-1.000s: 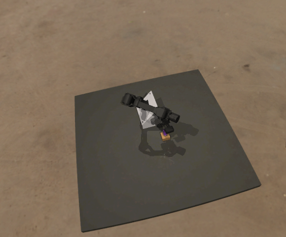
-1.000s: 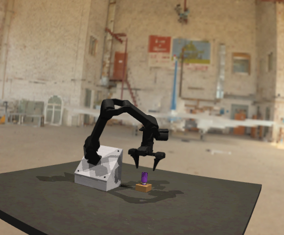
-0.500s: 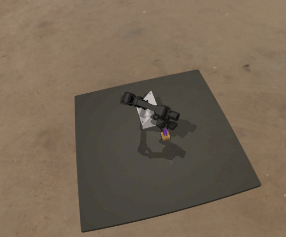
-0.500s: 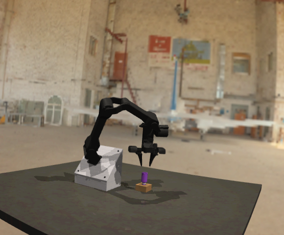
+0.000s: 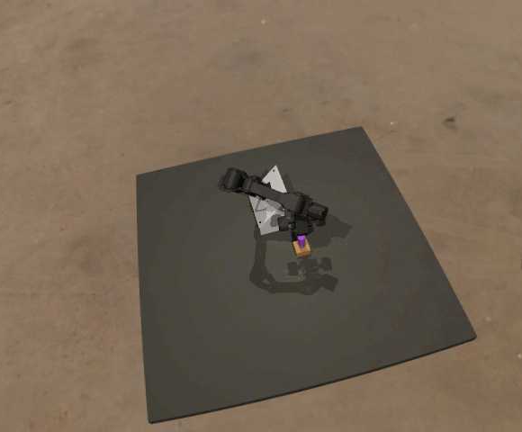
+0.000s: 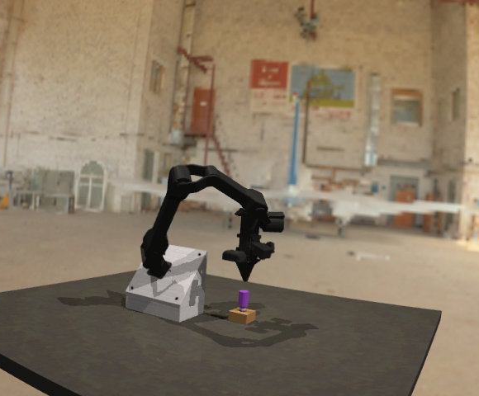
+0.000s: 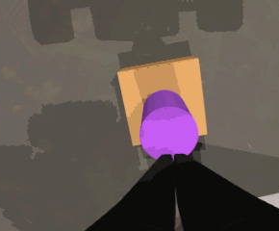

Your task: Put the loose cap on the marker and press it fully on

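The orange holder block [image 5: 302, 253] [image 6: 242, 316] [image 7: 195, 91] stands on the table. The purple cap [image 5: 301, 241] [image 6: 243, 299] [image 7: 168, 134] sits upright on the marker [image 6: 243, 309] in the block. A short bit of the marker shows between cap and block in the exterior view; whether the cap is fully down I cannot tell. My gripper [image 6: 244, 280] [image 7: 172, 165] is shut and empty, its fingertips together and pointing down. It is above the cap, with a gap between them in the exterior view. In the top view the arm hides the fingertips.
The grey wedge-shaped arm base [image 5: 276, 179] [image 6: 158, 301] stands beside the block, and the black arm [image 5: 270, 194] [image 6: 231, 190] arches from it over to the block. The dark square table [image 5: 205, 348] [image 6: 103, 337] has open edges. Shadows of the arm lie around the block.
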Robot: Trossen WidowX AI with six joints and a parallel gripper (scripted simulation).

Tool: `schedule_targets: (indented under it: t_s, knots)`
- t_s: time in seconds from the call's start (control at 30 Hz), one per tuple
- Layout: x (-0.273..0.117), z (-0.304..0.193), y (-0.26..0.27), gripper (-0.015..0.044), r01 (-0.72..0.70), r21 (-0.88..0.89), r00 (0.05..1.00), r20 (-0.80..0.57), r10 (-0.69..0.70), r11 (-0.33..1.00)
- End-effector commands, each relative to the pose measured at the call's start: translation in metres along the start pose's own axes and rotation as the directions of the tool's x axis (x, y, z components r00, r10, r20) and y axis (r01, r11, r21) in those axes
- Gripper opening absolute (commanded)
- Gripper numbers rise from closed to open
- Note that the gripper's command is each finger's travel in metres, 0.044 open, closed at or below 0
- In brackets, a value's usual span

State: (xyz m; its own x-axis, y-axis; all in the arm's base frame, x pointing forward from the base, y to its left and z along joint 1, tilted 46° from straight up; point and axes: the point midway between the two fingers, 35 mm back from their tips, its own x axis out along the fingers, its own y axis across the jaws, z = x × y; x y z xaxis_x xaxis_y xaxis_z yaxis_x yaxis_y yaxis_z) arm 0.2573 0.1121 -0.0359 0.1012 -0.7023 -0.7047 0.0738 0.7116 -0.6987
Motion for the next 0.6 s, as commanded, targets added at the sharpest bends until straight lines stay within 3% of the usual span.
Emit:
schedule_targets:
  t_s: [0.0, 0.57]
  knots:
    - [0.002, -0.001, 0.0, 0.0, 0.004, -0.113, 1.0, 0.001, -0.004, 0.994]
    - [0.015, 0.0, -0.001, 0.0, 0.005, -0.113, 1.0, 0.001, -0.005, 0.994]
